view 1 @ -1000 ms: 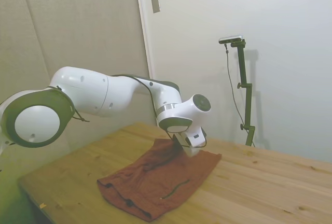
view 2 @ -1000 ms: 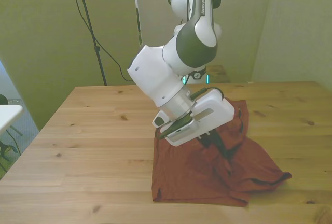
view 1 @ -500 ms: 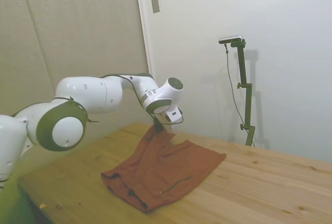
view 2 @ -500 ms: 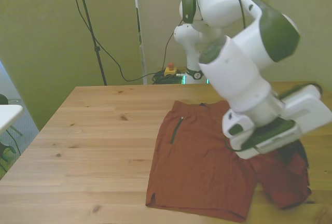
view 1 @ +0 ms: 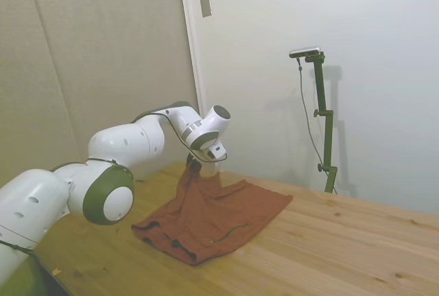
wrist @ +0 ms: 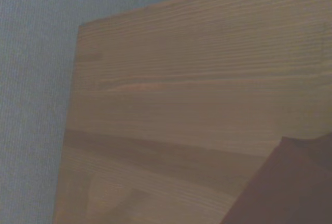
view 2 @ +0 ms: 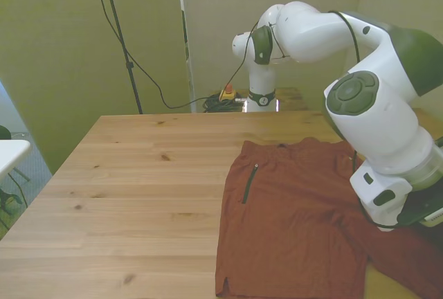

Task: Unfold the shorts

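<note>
Rust-red shorts (view 2: 297,223) lie mostly flat on the wooden surface (view 2: 138,195). One corner is lifted at about 3 o'clock in the front view and hangs from the tool (view 1: 194,166), which seems clenched on it. The spread cloth trails toward 9 o'clock.

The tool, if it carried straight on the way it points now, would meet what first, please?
Probably the bare table top: the tool points aslant, away from the spread shorts. Depth is unclear.
</note>
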{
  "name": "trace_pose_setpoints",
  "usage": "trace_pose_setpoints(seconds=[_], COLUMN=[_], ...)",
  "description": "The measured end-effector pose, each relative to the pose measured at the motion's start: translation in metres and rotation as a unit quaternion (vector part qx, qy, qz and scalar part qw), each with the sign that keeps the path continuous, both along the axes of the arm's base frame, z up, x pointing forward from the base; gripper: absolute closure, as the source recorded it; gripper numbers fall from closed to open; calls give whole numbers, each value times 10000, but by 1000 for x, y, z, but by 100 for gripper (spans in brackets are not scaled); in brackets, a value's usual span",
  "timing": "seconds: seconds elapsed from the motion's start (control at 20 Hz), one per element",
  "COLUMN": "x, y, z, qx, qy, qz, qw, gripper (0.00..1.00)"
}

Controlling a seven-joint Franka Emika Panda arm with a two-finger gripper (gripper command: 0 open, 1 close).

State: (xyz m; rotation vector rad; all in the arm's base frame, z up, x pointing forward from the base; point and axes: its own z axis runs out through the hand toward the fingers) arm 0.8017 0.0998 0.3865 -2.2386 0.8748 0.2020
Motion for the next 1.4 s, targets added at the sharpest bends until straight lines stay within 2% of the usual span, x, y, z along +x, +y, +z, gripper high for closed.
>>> trace_pose_setpoints(seconds=[0.15,0.25,0.45,0.55,0.65,0.8,0.95,1.15,1.4], x=[1,0,-16,-30,-37,-45,-60,-92,-135], y=[-17,-23,-28,-35,-53,-94,-145,-199,-235], z=[9,26,103,139,153,152,154,162,176], qx=[8,30,55,-18,-404,-1114,-1855,-2853,-3477], qy=[-32,-118,-464,-501,-418,-262,-92,153,217], qz=[-31,15,232,303,138,-209,-572,-895,-1077], qw=[10000,9999,9986,9983,9982,9932,9809,9541,9311], gripper=[0,0,0,0,0,0,0,0,0])
